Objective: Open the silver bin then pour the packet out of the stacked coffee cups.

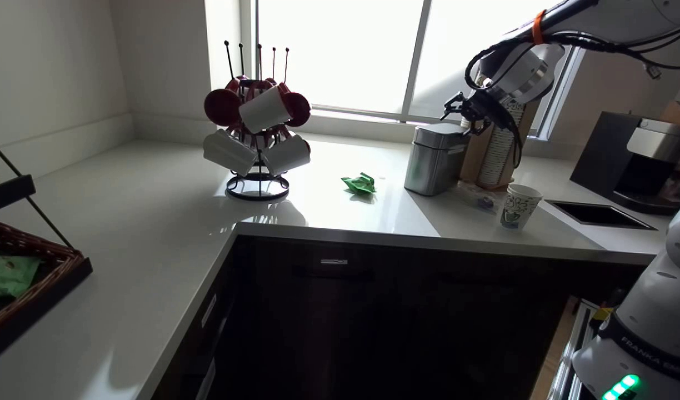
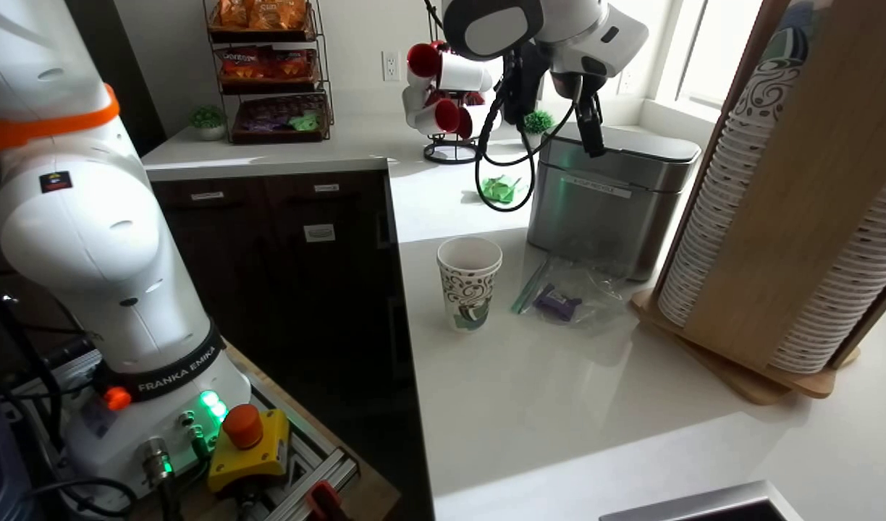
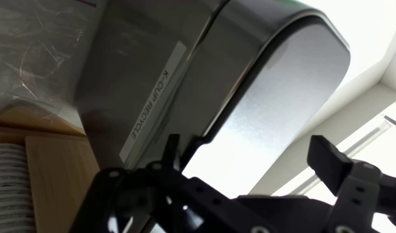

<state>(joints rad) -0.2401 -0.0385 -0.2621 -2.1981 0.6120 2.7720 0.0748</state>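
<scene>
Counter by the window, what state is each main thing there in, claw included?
silver bin: upright, lid shut
claw: open, gripping nothing
stacked cups: upright; inner bottom hidden
plastic bag: lying down; sealed or not, cannot tell
purple packet: lying; whether inside the bag, cannot tell
green packet: crumpled; opened or not, cannot tell
mugs: hung tilted on a rack
cup stand: upright, stocked
coffee machine: on or off, cannot tell

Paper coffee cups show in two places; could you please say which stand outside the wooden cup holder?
The stacked coffee cups standing on the counter beside the clear plastic bag; the other cups are nested in the wooden cup holder.
</scene>
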